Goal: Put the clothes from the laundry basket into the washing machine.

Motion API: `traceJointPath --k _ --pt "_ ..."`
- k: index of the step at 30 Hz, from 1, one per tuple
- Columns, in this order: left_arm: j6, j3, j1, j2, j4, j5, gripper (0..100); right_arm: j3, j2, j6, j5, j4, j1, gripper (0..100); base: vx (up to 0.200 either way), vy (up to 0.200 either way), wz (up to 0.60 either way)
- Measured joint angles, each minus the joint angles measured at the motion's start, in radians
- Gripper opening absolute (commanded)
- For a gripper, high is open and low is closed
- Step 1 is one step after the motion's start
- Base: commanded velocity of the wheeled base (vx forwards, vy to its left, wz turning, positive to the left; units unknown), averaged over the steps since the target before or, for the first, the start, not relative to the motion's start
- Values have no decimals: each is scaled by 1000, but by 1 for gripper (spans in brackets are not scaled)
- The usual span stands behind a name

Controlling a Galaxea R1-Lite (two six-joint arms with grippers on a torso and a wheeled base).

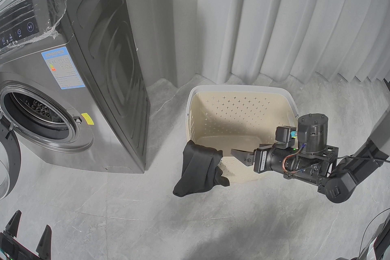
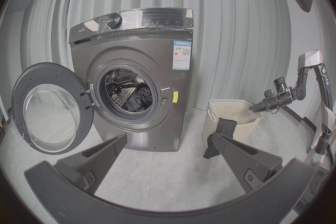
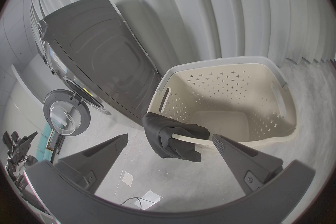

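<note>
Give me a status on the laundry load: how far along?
Done: dark clothes lie in the washing machine drum, door open. In hand: nothing; the right gripper, open, hangs at the laundry basket beside the black garment draped over its rim. The left gripper is open too. Left: move that garment into the drum.

The washing machine [image 2: 180,116] has a blue-and-white label [image 2: 182,55] on its front, the print too small to read. A small yellow sticker [image 2: 175,96] sits beside the door opening. Small white symbols mark the film-wrapped control panel [image 2: 168,21].
</note>
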Motion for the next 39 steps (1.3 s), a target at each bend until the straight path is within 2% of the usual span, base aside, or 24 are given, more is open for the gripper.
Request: traceJointPath --k 5,10,15,24,31,39 --pt "0 0 0 0 0 0 100 -62 75 3 -6 -3 10 100 0 0 0" --pt "0 0 0 0 0 0 100 -121 143 8 -37 -6 19 100 0 0 0" --pt "0 0 0 0 0 0 100 -163 198 13 -46 -6 30 100 0 0 0" --pt "1 0 0 0 0 0 100 -245 284 65 -50 -8 62 100 0 0 0" --pt "0 0 0 0 0 0 100 -269 342 58 -52 -68 100 100 0 0 0" --pt "0 0 0 0 0 0 100 -314 401 41 -52 -74 104 100 0 0 0"
